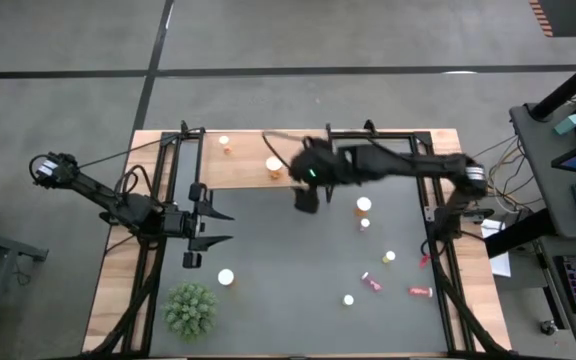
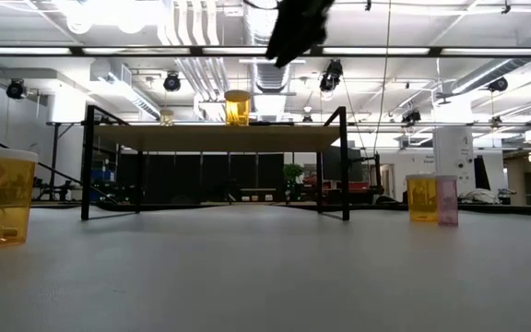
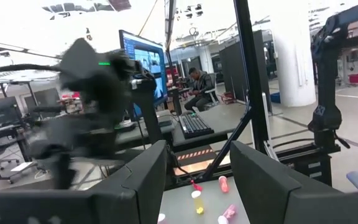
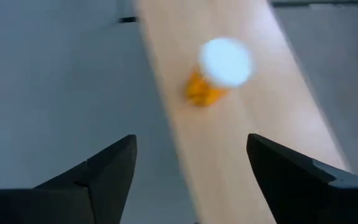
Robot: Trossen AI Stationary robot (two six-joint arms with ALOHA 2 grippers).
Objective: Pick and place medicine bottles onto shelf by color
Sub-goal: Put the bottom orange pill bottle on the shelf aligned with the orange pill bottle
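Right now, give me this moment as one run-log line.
right claw: open, empty, above shelf edge | left claw: open, waiting table-left | shelf: two orange bottles | table: other bottles loose

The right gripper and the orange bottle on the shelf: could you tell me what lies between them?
Nothing: in the right wrist view, only bare shelf board separates the open right gripper from the orange bottle.

Light matt wood shelf (image 1: 298, 160); smooth matt grey table (image 1: 298, 300)
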